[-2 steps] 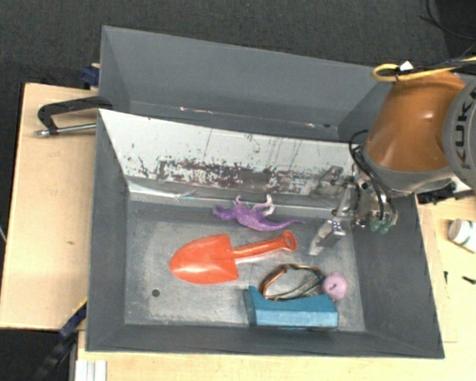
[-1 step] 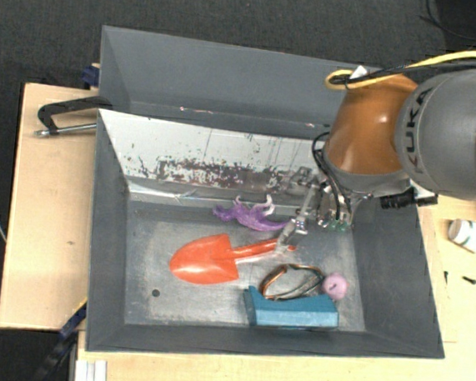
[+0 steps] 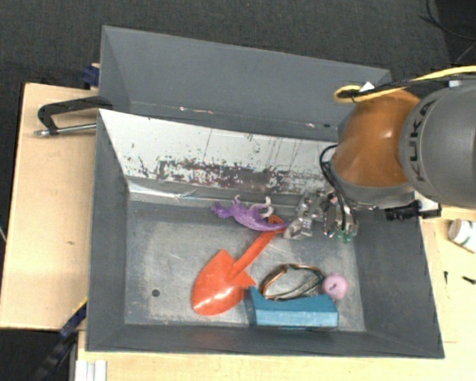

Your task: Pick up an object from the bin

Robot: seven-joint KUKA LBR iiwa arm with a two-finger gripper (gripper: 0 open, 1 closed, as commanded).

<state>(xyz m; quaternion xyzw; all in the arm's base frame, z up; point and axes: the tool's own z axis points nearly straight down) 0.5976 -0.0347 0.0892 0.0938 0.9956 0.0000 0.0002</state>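
**Gripper low at the bin's back wall, beside the shovel handle**

Gripper [image 3: 323,220] was found low in the grey metal bin [image 3: 132,242], close to the back wall and right of centre in the camera view, hanging from the orange wrist cover [image 3: 372,144]. Whether it stood open or shut could not be told, and no object was seen in it.

Nearest item: an orange toy shovel [image 3: 222,283]. Its handle tip lay just beside the gripper, on the view's left side. Its long axis ran on a diagonal, from that tip near the back wall down to the blade, which lay towards the front and left of centre. In my judgement a grasp on the handle would call for a short shift to the view's left, with the jaws set across that diagonal.

A purple toy figure [image 3: 244,214] lay along the back wall, beyond the handle tip from the gripper, and appeared to touch the handle. Towards the front of the gripper lay a dark wire loop [image 3: 297,269], with a small pink ball [image 3: 335,287] just beside it on the right. A blue block [image 3: 292,311] lay nearer the front wall, its left end near the shovel blade.

Lettering: the grey arm link [image 3: 452,139] carried dark letters, of which only "KU" was readable. No label or writing was made out on any item in the bin.
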